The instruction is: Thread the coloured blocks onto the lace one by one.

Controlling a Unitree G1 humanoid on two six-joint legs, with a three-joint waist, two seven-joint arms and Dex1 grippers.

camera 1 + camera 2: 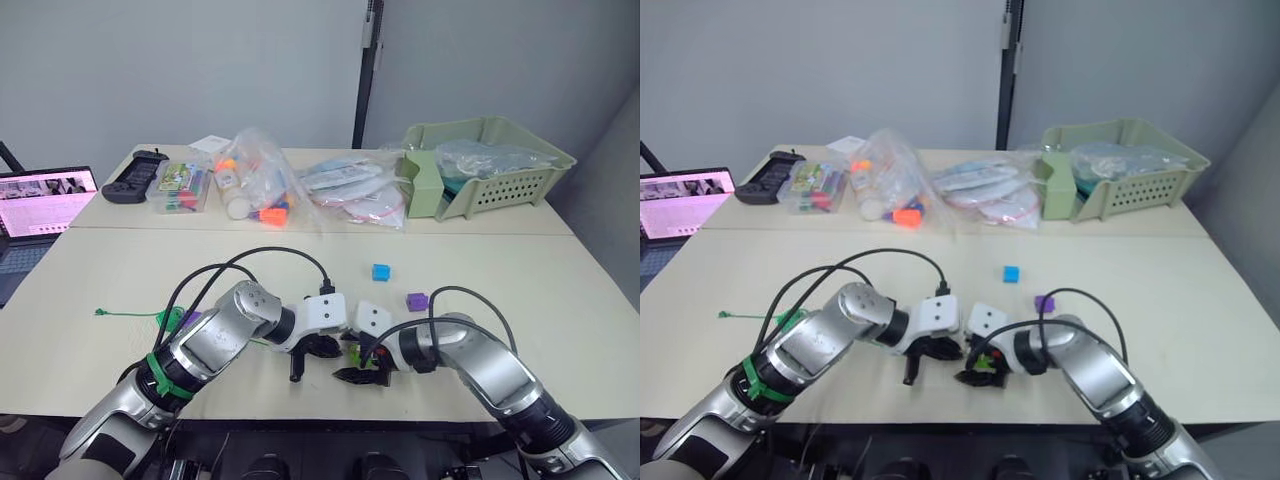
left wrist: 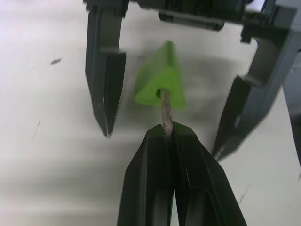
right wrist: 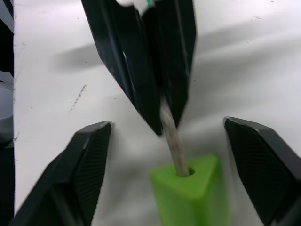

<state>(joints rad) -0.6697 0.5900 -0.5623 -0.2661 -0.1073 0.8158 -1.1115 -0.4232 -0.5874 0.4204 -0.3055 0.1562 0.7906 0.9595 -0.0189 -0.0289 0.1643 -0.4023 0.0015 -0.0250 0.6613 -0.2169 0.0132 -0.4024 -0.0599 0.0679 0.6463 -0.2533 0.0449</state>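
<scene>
My left gripper (image 2: 169, 134) is shut on the pale stiff tip (image 2: 165, 106) of the lace, and that tip sits in the hole of a light green block (image 3: 190, 197). The right gripper (image 1: 362, 368) is open, one finger (image 3: 89, 160) on each side of the block and neither touching it. Both grippers meet near the table's front edge. On the table beyond them lie a blue block (image 1: 380, 272) and a purple block (image 1: 417, 301). The green lace (image 1: 120, 314) trails off to the left, where a darker green block (image 1: 168, 319) and a purple one (image 1: 190, 317) show beside my left arm.
Along the back of the table (image 1: 560, 330) stand a black controller (image 1: 135, 175), a clear box of coloured pieces (image 1: 180, 188), plastic bags with orange toys (image 1: 255, 185), more bags (image 1: 350, 190) and a pale green basket (image 1: 490, 165). An open laptop (image 1: 45, 205) sits far left.
</scene>
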